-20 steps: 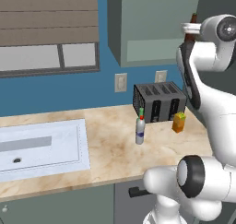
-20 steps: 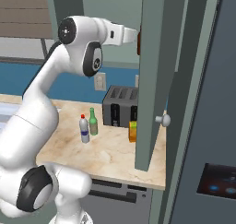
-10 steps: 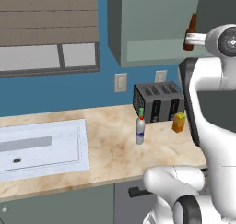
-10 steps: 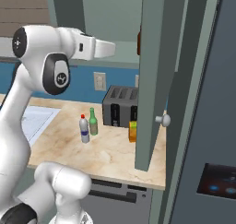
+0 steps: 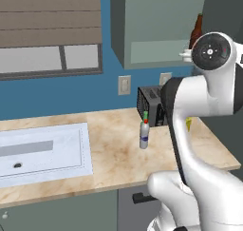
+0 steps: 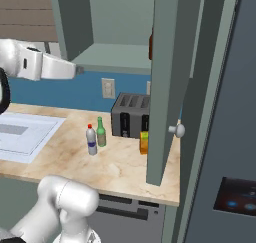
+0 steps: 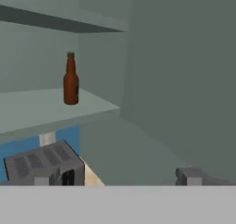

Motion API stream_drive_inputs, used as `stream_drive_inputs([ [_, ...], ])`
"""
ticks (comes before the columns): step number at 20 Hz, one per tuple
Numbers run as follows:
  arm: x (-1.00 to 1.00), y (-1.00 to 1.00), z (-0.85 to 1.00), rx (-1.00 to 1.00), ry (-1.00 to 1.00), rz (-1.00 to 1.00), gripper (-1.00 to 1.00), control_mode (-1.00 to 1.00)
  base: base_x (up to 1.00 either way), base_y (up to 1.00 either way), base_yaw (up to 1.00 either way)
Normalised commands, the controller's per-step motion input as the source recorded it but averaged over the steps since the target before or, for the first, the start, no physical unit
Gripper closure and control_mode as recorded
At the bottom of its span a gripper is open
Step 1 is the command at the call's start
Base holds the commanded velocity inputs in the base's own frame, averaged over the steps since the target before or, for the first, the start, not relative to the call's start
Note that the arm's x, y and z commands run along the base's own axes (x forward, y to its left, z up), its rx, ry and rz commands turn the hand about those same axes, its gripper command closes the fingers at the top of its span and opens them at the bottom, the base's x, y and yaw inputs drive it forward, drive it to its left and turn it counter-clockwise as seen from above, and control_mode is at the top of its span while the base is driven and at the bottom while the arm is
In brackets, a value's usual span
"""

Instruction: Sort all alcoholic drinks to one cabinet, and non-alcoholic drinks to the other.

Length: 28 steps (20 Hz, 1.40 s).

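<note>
A dark brown glass bottle (image 7: 70,79) stands upright on the lower shelf of the open upper cabinet (image 7: 55,110); its top shows in the left base view (image 5: 197,29). My gripper (image 7: 116,180) is open and empty, well back from that bottle. On the counter, a white red-capped bottle (image 6: 91,140) and a green glass bottle (image 6: 101,132) stand side by side. In the left base view the white bottle (image 5: 144,136) largely hides the green one. An orange carton (image 6: 144,142) stands by the toaster (image 6: 130,122), right of both bottles.
The open cabinet door (image 6: 167,82) hangs over the counter's right end, beside a tall dark fridge (image 6: 225,137). A sink (image 5: 42,149) lies at the left of the marble counter (image 5: 114,154). My arm (image 6: 45,67) reaches across above the counter.
My hand has drawn back to the left, away from the cabinet shelf. The brown bottle stays standing on the shelf. The jaws have stayed open.
</note>
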Motion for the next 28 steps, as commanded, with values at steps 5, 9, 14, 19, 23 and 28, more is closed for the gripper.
stream_drive_inputs([
  [5,-0.61,0.60,-0.24,0.00,0.10,-0.24,-1.00,-1.00,0.00,0.00,0.00],
  [9,-0.28,0.48,-0.43,0.00,0.03,-0.25,-1.00,-1.00,0.00,0.00,0.00],
  [14,-0.05,0.48,-0.44,0.00,0.02,-0.23,-1.00,-1.00,0.00,0.00,0.00],
  [19,0.00,0.44,-0.40,0.00,0.00,-0.15,-1.00,-1.00,0.00,0.00,0.00],
  [23,0.00,0.46,-0.28,0.00,0.00,-0.12,-1.00,-1.00,0.00,0.00,0.00],
  [28,0.12,0.42,-0.18,0.00,0.00,-0.08,-1.00,-1.00,0.00,0.00,0.00],
])
